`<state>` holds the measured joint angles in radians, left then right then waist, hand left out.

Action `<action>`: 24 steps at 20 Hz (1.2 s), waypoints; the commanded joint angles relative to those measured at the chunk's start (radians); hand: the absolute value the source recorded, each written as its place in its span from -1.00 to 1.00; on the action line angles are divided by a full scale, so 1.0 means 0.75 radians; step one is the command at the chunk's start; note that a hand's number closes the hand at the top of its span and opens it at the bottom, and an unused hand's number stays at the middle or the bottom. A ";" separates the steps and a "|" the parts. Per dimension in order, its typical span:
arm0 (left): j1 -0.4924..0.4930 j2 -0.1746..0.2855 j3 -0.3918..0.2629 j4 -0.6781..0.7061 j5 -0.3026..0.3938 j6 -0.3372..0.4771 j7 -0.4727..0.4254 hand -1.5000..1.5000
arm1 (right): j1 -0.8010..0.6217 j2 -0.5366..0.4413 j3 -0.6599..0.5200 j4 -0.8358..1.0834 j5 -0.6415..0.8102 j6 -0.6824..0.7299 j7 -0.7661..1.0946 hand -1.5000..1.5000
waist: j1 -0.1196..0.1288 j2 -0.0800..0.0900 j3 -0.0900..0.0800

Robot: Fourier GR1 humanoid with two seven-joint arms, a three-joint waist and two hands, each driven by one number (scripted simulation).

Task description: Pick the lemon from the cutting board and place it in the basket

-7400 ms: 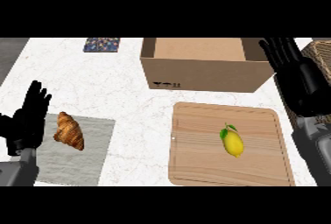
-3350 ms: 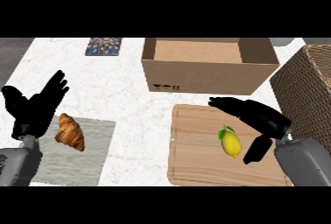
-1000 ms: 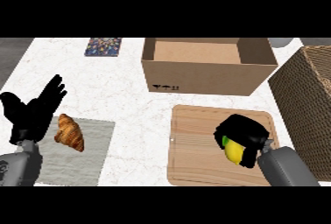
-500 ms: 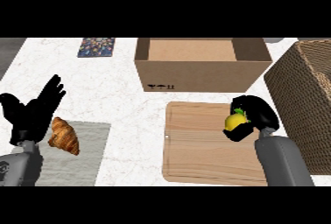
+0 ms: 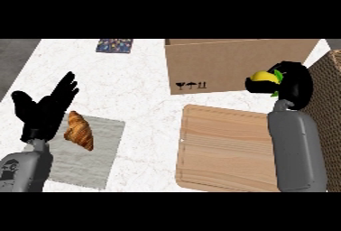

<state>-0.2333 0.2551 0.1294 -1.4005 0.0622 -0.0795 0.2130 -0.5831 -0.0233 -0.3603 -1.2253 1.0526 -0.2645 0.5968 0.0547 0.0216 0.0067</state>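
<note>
My right hand [image 5: 293,83] is curled round the yellow lemon [image 5: 264,77], holding it in the air above the far right corner of the wooden cutting board [image 5: 220,149]. Only the lemon's top and a green leaf show past the fingers. The woven basket [image 5: 329,99] stands just right of that hand, cut off by the view's right edge. At the left, my left hand [image 5: 43,113] rests open with fingers up.
A cardboard box [image 5: 233,63] stands behind the board, close to the raised lemon. A croissant [image 5: 80,130] lies on a grey stone slab [image 5: 90,153] beside my left hand. A small printed card [image 5: 114,45] lies at the far edge.
My right hand closed on the lemon and lifted it off the board, carrying it up and to the right toward the basket. The view has shifted. My left hand stays put.
</note>
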 commanded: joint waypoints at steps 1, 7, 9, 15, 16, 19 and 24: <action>-0.052 -0.018 -0.049 0.010 -0.015 -0.019 0.011 0.00 | -0.252 0.030 0.041 0.030 0.176 -0.311 0.243 1.00 | 0.086 0.014 -0.014; -0.084 -0.027 -0.056 0.022 -0.026 -0.003 0.034 0.00 | -0.454 0.029 0.033 0.133 0.608 -0.387 0.659 1.00 | 0.093 0.011 -0.016; -0.050 -0.023 -0.055 0.014 -0.034 0.003 0.044 0.00 | -0.522 0.028 0.043 0.159 0.747 -0.312 0.800 1.00 | 0.082 -0.002 -0.014; -0.108 -0.013 -0.039 0.019 -0.027 0.010 0.065 0.00 | -0.699 0.014 -0.023 0.200 0.971 -0.143 0.938 1.00 | 0.066 0.003 -0.011; -0.092 -0.029 -0.036 0.030 -0.029 0.021 0.039 0.00 | -0.718 -0.012 -0.049 0.221 0.996 -0.137 0.941 1.00 | 0.067 0.009 -0.011; -0.105 -0.033 -0.049 0.042 -0.045 0.028 0.047 0.00 | -0.801 -0.038 -0.096 0.260 1.051 -0.107 0.951 1.00 | 0.054 0.013 -0.010; -0.082 0.001 0.009 0.051 -0.013 0.011 0.001 0.00 | -0.862 -0.140 -0.190 0.311 1.133 -0.119 0.938 1.00 | 0.033 0.013 -0.011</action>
<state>-0.2984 0.2489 0.1179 -1.3729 0.0451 -0.0693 0.2377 -1.1579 -0.0609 -0.4468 -1.1295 1.8564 -0.2319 1.1575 0.0715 -0.0174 -0.0142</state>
